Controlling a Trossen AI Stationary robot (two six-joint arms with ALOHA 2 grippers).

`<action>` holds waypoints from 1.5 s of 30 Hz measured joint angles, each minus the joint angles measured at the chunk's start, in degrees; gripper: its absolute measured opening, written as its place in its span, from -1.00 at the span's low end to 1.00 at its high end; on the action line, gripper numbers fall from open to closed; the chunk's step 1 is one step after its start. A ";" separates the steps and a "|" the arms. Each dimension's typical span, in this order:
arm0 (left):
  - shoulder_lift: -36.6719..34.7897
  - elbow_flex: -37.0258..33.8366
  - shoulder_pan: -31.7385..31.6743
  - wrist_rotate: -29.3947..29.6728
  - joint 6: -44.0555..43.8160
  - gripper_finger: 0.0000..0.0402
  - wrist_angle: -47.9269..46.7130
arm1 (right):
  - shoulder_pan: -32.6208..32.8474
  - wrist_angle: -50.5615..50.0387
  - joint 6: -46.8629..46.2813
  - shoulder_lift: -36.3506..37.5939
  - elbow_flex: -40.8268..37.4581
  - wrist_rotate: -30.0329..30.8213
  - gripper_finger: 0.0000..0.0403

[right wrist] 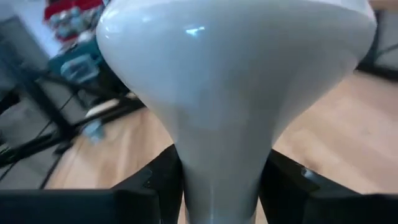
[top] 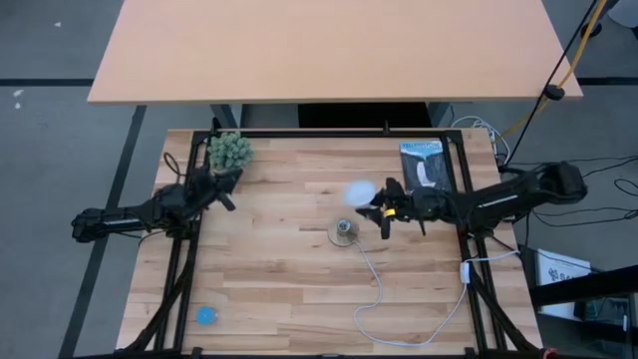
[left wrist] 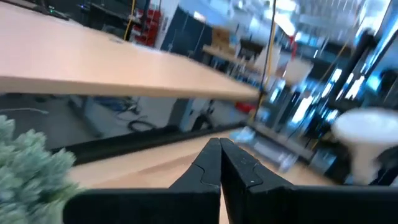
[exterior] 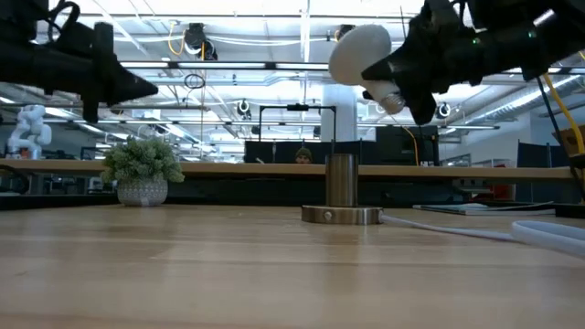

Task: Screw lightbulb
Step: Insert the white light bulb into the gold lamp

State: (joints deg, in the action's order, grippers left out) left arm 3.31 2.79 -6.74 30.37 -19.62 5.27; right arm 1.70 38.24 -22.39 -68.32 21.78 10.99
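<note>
The white frosted lightbulb (top: 359, 191) is in the air near the table's middle, just far-right of the silvery socket (top: 343, 231), which stands on its round base on the wood with its white cord (top: 377, 289). My right gripper (top: 382, 211) is shut on the bulb. The low view shows the bulb (exterior: 359, 53) well above the socket (exterior: 342, 194). My left gripper (top: 227, 197) is shut and empty at the far left, beside the small potted plant (top: 229, 152); its closed fingers show in the left wrist view (left wrist: 221, 167). My right gripper pinches the bulb's narrow neck (right wrist: 219, 177) between its two fingers (right wrist: 155, 183), just above the greyish screw base (exterior: 389, 99). The fingers come about level from the table's right. The bulb is lifted clear and tilted, its globe (right wrist: 236, 68) beyond the fingertips, up and toward the left.
The potted plant (exterior: 142, 172) stands at the far left corner. A dark booklet (top: 423, 165) lies at the far right, and a small blue thing (top: 205, 315) near the front left. The cord loops toward the near right edge. A larger tan table (top: 329, 50) stands beyond.
</note>
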 joint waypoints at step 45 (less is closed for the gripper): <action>88.59 28.32 5.84 -30.05 15.42 -0.30 48.47 | 0.30 13.84 5.11 -9.59 2.39 -3.79 -0.20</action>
State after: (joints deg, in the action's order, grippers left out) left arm 91.90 31.11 -0.90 0.32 -4.19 53.74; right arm 2.00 52.09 -17.28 -77.91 24.16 7.20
